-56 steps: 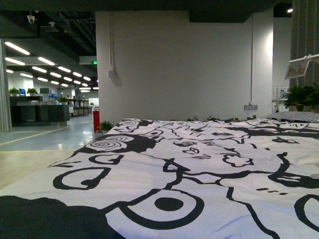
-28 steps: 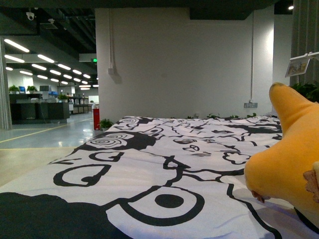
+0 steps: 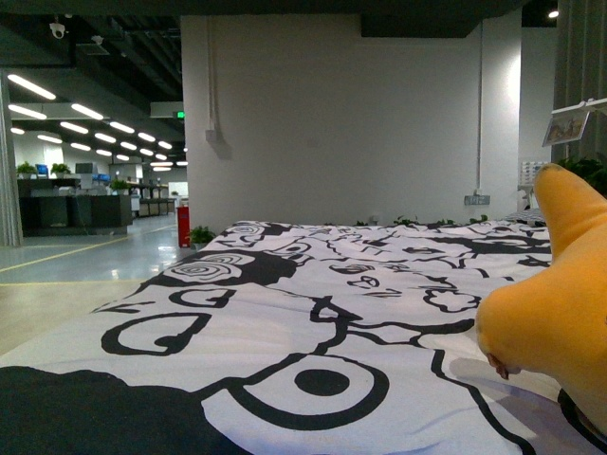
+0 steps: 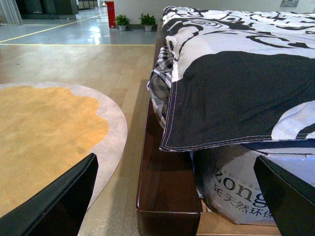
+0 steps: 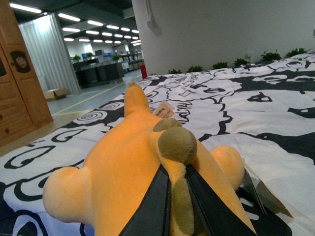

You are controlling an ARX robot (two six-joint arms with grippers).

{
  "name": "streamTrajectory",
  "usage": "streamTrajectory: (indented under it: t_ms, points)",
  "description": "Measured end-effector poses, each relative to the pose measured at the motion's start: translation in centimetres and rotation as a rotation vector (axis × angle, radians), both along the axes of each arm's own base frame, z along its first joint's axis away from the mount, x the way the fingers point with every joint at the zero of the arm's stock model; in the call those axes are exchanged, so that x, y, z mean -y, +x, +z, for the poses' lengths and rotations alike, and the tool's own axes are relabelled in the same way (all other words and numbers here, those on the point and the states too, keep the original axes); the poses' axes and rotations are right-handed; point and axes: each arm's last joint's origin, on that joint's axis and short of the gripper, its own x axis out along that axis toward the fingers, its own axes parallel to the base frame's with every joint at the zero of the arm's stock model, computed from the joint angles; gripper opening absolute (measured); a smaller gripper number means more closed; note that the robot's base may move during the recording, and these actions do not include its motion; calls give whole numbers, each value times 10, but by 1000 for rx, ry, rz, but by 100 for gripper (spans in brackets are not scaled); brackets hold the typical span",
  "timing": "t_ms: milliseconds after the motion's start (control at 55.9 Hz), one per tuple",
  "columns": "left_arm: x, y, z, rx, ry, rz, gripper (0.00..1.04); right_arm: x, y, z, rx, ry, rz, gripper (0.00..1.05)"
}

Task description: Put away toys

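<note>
My left jaws, fingers (image 4: 64,196) spread wide, hang released beside the wooden bed frame (image 4: 165,196). My right jaws, fingers (image 5: 157,206) clenched, grasp a brown tuft of the orange-yellow plush toy (image 5: 123,172). The toy lies on the black-and-white duvet (image 5: 266,98) covering the surface. It looks soft, light and compliant, so a pinch on a tuft or limb should carry it.

Lighting: dim indoor, ceiling strip lights (image 3: 31,87) far left; floor (image 4: 74,30) glare; near plush toy (image 3: 555,322) soft-focused, shadow beneath.
</note>
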Motion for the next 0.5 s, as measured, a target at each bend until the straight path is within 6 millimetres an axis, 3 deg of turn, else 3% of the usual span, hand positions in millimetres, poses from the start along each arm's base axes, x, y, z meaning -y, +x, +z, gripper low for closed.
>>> streamTrajectory:
  t_ms: [72, 161, 501]
  points:
    - [0, 0, 0, 0, 0, 0, 98, -2, 0, 4, -83, -9, -114, 6]
    - [0, 0, 0, 0, 0, 0, 98, -10, -4, -8, -193, -87, -194, 6]
    - [0, 0, 0, 0, 0, 0, 98, -25, -10, -39, -204, -175, -219, 6]
